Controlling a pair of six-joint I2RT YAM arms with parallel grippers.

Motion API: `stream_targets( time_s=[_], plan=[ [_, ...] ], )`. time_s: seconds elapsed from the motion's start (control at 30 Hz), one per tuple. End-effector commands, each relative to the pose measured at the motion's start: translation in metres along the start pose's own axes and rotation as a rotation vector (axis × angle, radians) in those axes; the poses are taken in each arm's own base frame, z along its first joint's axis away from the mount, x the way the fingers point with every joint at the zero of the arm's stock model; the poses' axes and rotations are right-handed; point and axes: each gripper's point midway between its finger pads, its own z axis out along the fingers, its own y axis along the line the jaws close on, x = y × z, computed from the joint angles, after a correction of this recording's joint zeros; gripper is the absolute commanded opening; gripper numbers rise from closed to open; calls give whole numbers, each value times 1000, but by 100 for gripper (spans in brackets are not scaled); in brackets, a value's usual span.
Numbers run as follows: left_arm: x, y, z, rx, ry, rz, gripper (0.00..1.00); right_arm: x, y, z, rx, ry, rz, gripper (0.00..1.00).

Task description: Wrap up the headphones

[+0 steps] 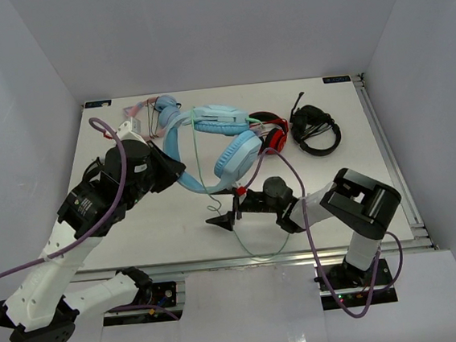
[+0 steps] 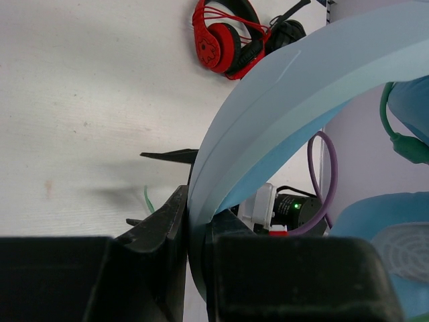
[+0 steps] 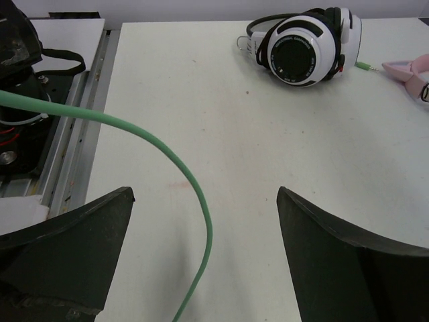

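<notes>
Headphones (image 1: 238,154) in left claw (image 2: 194,231)

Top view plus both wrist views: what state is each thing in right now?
left gripper: shut on the headband of the blue headphones.
right gripper: open, with the cable passing between its fingers and touching neither.
blue headphones: held by the headband.
cable: loose, not wrapped.
red headphones: lying free, not held.
black headphones: lying free, not held.
</notes>
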Motion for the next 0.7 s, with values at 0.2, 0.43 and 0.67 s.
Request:
stream_targets(
  time_s=[0.2, 0.43, 0.67],
  plan=[
    [-25, -36, -10, 144, -80, -74, 0, -47, -5, 25, -61, -239, -78, 88],
    [-28, -35, -1, 110, -90, -72, 0, -50, -2, 28, -76, -342, 7, 73],
    [-45, -22, -4, 26, -168, -41, 0, -41, -11, 30, -17, -348, 91, 8]
  ],
)
